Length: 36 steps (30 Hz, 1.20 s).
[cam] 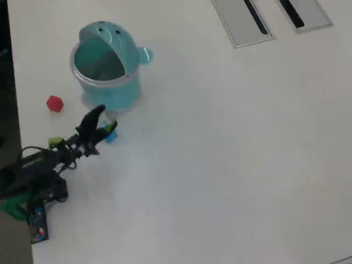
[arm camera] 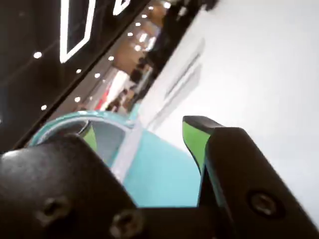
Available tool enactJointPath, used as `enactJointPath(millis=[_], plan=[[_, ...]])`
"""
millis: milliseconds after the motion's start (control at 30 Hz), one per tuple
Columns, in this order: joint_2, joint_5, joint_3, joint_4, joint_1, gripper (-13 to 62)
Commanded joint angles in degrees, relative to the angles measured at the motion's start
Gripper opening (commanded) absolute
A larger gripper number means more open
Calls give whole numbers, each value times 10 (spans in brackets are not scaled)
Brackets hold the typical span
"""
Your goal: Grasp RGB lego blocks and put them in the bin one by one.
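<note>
The teal bin stands at the upper left of the overhead view, its face lid flipped open. In the wrist view the bin fills the space ahead of the jaws. My gripper is just below the bin; in the wrist view my gripper is open, its green pads wide apart with nothing between them. The red block lies left of the bin. The blue block lies on the table by the fingertips. A lime green bit beside the arm may be the green block.
Two flat grey panels with dark slots lie at the top right of the white table. The arm's base sits at the table's left edge, beside a dark floor strip.
</note>
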Motion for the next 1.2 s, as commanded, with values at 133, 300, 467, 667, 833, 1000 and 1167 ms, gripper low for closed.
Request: enactJointPath(millis=[133,300,467,667,833,1000,1167], plan=[[44,-192,-220,231,-95,314],[44,-257,-248,314,-135,314],[44,-355,-248,394,-235,314],[44,-442,-250,441,-352,315],[43,-541,-243,486,-429,314],[37,-595,-229,489,-476,314],[10,-620,-224,486,-506,314]])
